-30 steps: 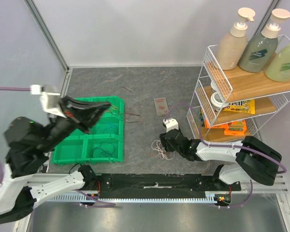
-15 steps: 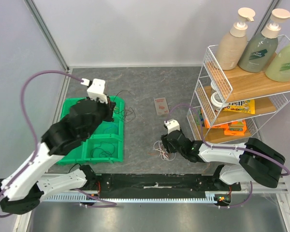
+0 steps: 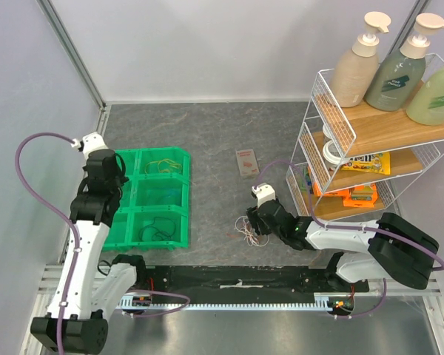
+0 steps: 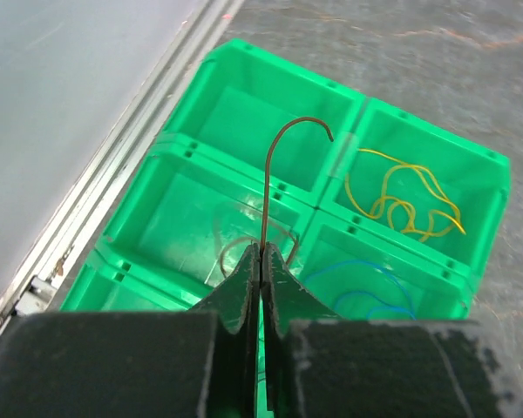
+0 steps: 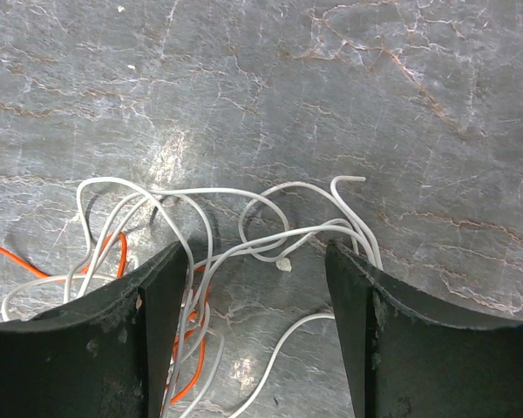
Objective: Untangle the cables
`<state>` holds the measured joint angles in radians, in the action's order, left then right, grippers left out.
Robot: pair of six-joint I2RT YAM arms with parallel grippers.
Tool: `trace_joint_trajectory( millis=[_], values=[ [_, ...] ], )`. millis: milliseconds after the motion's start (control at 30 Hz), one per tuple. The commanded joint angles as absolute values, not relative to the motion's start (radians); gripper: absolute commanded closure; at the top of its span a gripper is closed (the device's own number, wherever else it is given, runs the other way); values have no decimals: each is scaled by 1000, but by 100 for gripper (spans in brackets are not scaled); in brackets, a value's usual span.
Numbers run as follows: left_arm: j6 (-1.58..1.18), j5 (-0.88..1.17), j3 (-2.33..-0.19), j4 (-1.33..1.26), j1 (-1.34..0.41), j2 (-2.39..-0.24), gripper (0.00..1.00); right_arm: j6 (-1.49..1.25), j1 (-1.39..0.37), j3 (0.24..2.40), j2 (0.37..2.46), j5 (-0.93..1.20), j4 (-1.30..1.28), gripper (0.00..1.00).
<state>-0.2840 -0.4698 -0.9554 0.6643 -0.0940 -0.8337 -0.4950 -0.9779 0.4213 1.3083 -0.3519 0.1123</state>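
Sprawling on the grey, stone-veined table (image 5: 401,104) at the lower centre of the top view, string-thin white cables (image 5: 283,261) lie in a loose, glossy knot. An orange cable (image 5: 122,252) threads through its left part. The right gripper (image 5: 253,252) hangs low over this heap. Its dull black fingers (image 5: 157,348) are spread wide to either side of the knot and hold nothing. Whether they touch a strand cannot be told.

Further up and to the left sits a smooth, hard plastic green tray (image 4: 288,63), moulded into six square compartments. A black cable (image 3: 157,225) curls in its lower right cell, a blue cable (image 4: 366,264) in the middle right one and a yellow cable (image 4: 401,209) in the upper right. The left gripper (image 4: 260,257) hovers above the tray's left column. Its jaws are pressed together on a stiff brown cable (image 4: 267,192), which rises straight from the tips and bends into a hook at its free end.

At the upper centre a small flat card (image 3: 247,161) lies on the table. On the far right a white wire rack (image 3: 318,126) with wooden shelves carries matte pump bottles (image 3: 359,63).
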Motion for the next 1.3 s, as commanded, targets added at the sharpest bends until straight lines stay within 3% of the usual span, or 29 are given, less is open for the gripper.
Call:
trace_joint_trajectory(
  millis=[0, 233, 267, 300, 367, 400, 533, 667, 767, 867, 967, 1200, 1267],
  values=[
    [-380, -511, -890, 569, -17, -845, 98, -480, -979, 420, 1308, -336, 143, 28],
    [-471, -520, -841, 554, 58, -844, 98, -480, -977, 419, 1302, -337, 144, 28],
    [-475, -528, -839, 557, 63, -845, 94, -480, -977, 417, 1301, -337, 144, 28],
    [-480, -528, -842, 561, 66, -844, 78, -480, -979, 417, 1299, -336, 143, 28],
    [-500, -523, -850, 580, 67, -836, 19, -477, -979, 417, 1298, -331, 143, 27],
    [-521, -511, -854, 597, 69, -827, 6, -479, -979, 417, 1296, -328, 143, 28],
    [-589, -289, -845, 595, 66, -763, 5, -482, -979, 416, 1284, -330, 138, 28],
    [-633, 346, -709, 360, 64, -744, 30, -482, -979, 416, 1272, -322, 133, 28],
    [-776, 702, -554, 121, -22, -813, 38, -476, -979, 416, 1247, -287, 132, 28],
    [-730, 604, -506, 100, -287, -883, 38, -451, -979, 416, 1207, -218, 146, 34],
    [-687, 474, -494, 72, -556, -963, 38, -426, -979, 410, 1177, -137, 175, 47],
    [-655, 403, -479, -39, -750, -1156, 48, -411, -977, 457, 1164, 26, 173, 87],
    [-663, 416, -483, -89, -767, -1202, 46, -417, -979, 465, 1148, 26, 160, 91]
  ],
)
